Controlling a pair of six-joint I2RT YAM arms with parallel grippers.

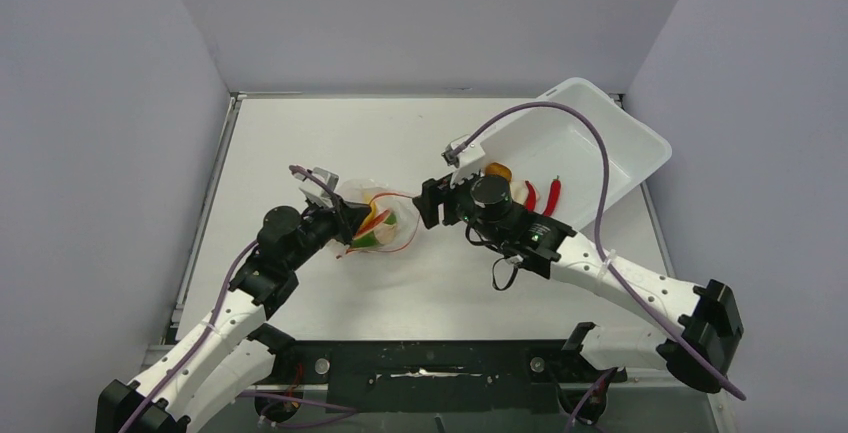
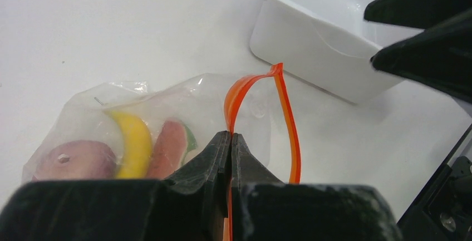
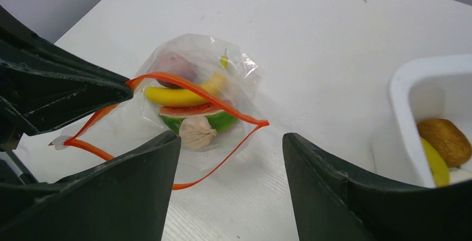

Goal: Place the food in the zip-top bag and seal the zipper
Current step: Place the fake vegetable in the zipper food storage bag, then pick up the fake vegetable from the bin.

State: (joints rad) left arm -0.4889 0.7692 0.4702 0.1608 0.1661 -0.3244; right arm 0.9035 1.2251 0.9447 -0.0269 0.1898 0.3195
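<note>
A white plastic bin [image 1: 592, 131] sits askew at the white table's [image 1: 300, 143] far right corner.

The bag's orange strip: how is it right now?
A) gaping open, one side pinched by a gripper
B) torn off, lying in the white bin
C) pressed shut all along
A: the zipper stands in an open loop, and the left gripper is shut on one strand of it.

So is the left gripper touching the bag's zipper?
Touching. The left wrist view shows the left gripper closed on the zipper, the orange strip running out between its tips.
</note>
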